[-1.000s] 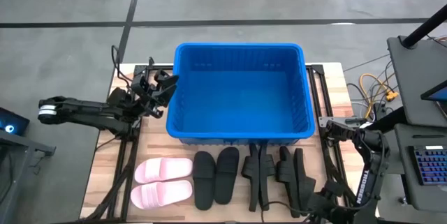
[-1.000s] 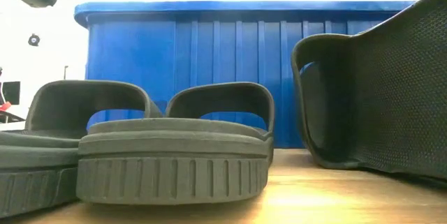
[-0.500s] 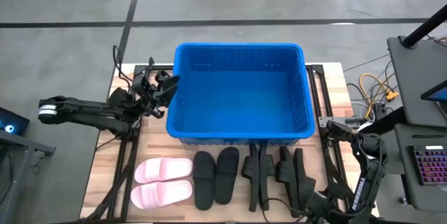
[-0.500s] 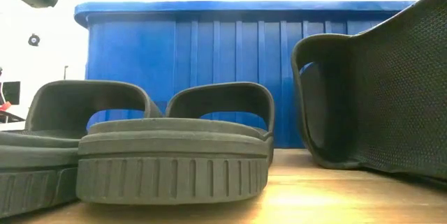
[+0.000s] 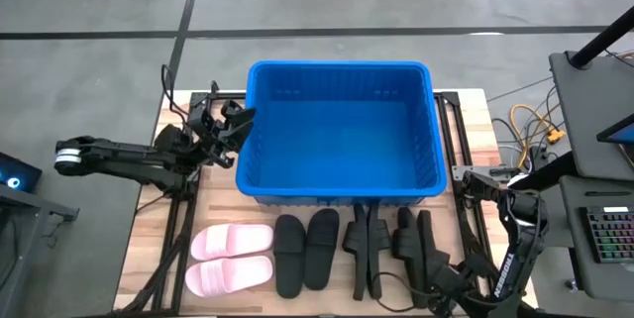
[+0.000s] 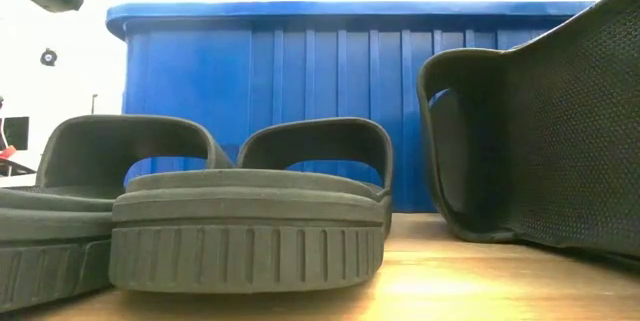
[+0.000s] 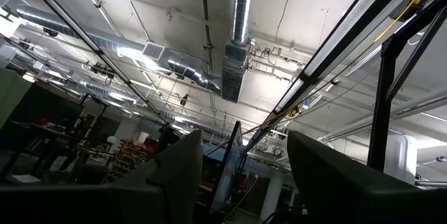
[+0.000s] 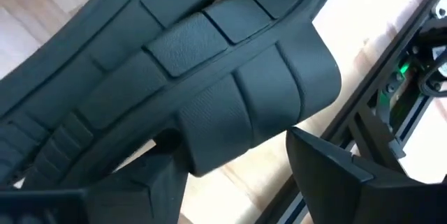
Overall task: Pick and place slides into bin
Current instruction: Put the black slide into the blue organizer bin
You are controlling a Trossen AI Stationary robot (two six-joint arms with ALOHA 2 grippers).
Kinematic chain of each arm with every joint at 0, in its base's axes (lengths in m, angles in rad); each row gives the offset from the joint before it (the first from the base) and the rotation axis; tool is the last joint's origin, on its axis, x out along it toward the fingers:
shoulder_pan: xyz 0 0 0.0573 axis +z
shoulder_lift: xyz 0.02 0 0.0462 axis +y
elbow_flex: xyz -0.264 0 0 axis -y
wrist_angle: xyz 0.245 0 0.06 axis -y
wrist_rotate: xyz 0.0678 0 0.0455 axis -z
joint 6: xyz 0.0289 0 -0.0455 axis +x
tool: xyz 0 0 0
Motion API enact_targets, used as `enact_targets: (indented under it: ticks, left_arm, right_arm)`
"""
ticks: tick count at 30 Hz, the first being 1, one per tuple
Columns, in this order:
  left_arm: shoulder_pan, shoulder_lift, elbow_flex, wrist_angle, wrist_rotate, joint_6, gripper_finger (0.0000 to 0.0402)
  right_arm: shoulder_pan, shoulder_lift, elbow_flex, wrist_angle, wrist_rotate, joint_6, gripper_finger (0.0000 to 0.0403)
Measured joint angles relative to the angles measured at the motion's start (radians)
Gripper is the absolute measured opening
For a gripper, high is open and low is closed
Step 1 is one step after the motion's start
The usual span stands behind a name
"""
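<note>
Black slide (image 8: 209, 91) lies between the open right hand (image 8: 230, 175) fingers.

The bin (image 5: 342, 130) sits at the middle of my worktop (image 5: 154, 229), toward its far edge. The slides (image 5: 317, 254) lie in a row on the worktop along the bin's near wall: one pair (image 5: 231, 259) at my left end, the others side by side to its right. My left jaws (image 5: 223, 130) hang just beside the bin's left wall. My right jaws (image 5: 436, 293) are at the row's right end, by the outermost slide (image 8: 209, 91).
</note>
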Motion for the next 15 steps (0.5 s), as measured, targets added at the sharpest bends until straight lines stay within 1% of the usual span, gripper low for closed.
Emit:
enact_targets:
  ticks: [3, 6, 10, 13, 15]
  left_arm:
    - [0.000, 0.001, 0.000, -0.001, 0.000, 0.000, 0.0195]
    - [0.000, 0.001, 0.000, -0.001, 0.000, 0.000, 0.0195]
    - [0.000, 0.002, 0.000, -0.001, 0.000, 0.000, 0.0195]
    - [0.000, 0.002, 0.000, -0.001, 0.000, 0.000, 0.0195]
    - [0.000, 0.002, 0.000, -0.001, 0.000, 0.000, 0.0195]
  right_arm:
    - [0.000, 0.000, 0.000, 0.000, -0.005, 0.012, 0.0210]
    - [-0.001, 0.000, 0.001, -0.001, -0.026, 0.013, 0.0178]
    - [0.000, -0.001, 0.002, -0.003, -0.060, 0.013, 0.0109]
    - [0.000, -0.004, 0.005, -0.005, -0.062, 0.013, 0.0052]
    - [0.000, -0.008, 0.009, -0.008, -0.062, 0.012, 0.0024]
